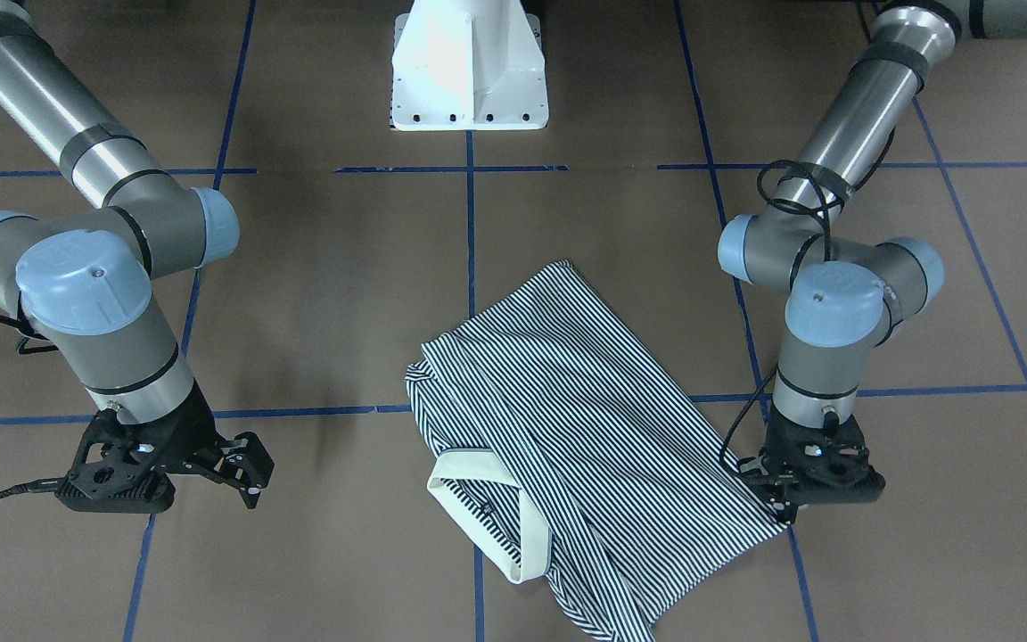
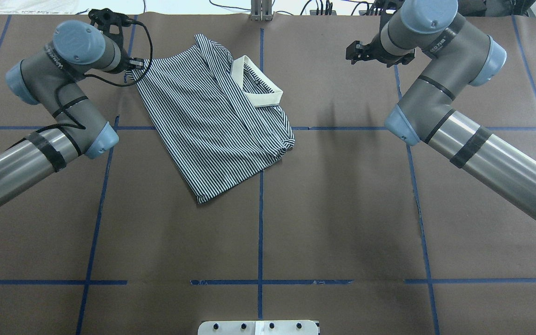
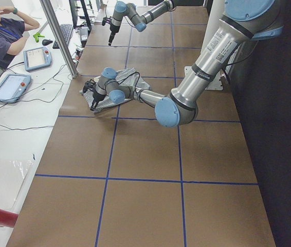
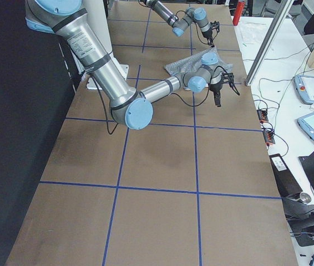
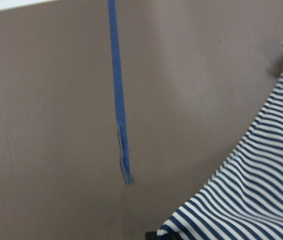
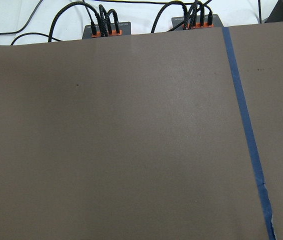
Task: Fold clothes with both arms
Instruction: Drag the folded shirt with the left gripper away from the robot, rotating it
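Reaching low, left gripper seemingly pinches the shirt corner; right gripper hovers, jaws parted.

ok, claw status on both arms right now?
Left claw: looks closed on a corner of the shirt.
Right claw: open, empty, off to the side of the shirt.

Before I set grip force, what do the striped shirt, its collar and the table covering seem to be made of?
Striped shirt: soft, matte, knit-like cloth; it drapes and creases.
Collar: thicker cream fabric, standing in a fairly stiff loop.
Table covering: probably matte brown paper; its far edge lies thin and flat.
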